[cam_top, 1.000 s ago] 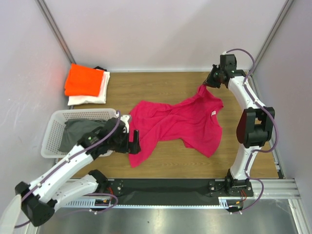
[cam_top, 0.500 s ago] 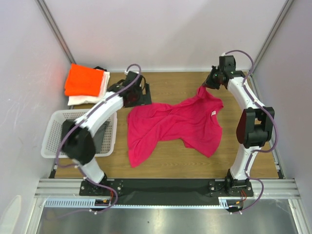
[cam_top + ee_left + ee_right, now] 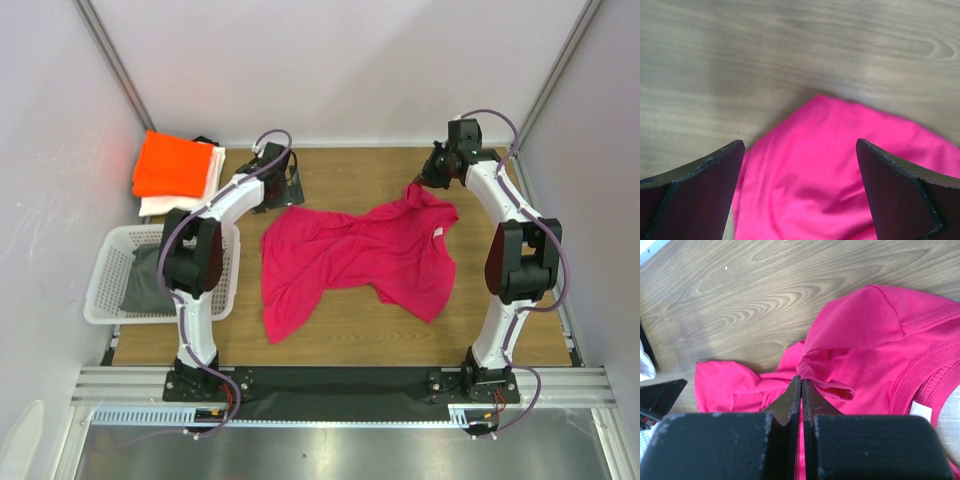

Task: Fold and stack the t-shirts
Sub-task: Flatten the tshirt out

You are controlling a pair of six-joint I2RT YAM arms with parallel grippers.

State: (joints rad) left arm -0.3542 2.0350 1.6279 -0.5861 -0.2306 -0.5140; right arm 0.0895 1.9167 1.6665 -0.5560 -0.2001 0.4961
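Wrist cam shows the right gripper [image 3: 801, 381] pinching a pink shirt [image 3: 865, 355] fold. Left gripper [image 3: 800, 145] is wide open over its corner; orange shirt [image 3: 172, 163] only shows from above.

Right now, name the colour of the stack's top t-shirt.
The top t-shirt is bright orange; top external view.

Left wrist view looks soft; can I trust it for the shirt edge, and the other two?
Left wrist: mildly blurred, wood grain smeared, but the pink t-shirt corner reads clearly between the left gripper's fingers. Right wrist: sharp, stitching crisp near the right gripper. Top external: evenly lit; the orange t-shirt blows out.
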